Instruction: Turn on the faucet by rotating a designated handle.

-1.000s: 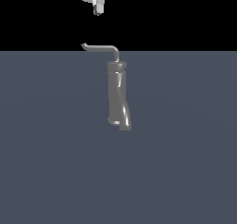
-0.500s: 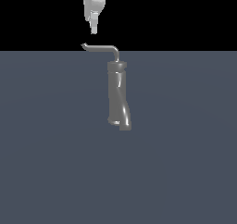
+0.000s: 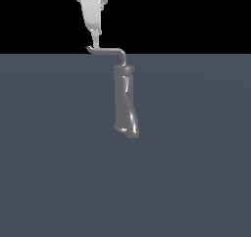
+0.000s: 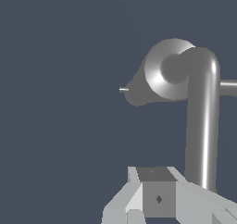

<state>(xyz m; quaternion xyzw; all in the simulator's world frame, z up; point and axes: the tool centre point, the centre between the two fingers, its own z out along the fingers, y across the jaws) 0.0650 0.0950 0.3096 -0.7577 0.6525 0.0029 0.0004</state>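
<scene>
A flat slate-grey floor [image 3: 59,172] is filling the lower part of the exterior view, with black above it. The faucet [image 3: 125,104] is standing near the middle of that floor, a glossy dark grey, slightly twisted column widening toward its base. From the column's top, the handle [image 3: 110,51] is rising briefly, bending, and running toward nine o'clock in the exterior view, ending in a small hooked tip. In the wrist view the handle [image 4: 203,121] is showing as a thick shiny bar beside the round top of the faucet [image 4: 164,75].

The white gripper [image 3: 95,43] is hanging straight down from twelve o'clock, its tip sitting right over the hooked end of the handle, seemingly touching or just above it. In the exterior view the fingers are appearing as one narrow point, apparently pressed together, though I cannot tell for certain. The gripper [image 4: 157,197] in the wrist view is lying just beside the bar, without enclosing it.
</scene>
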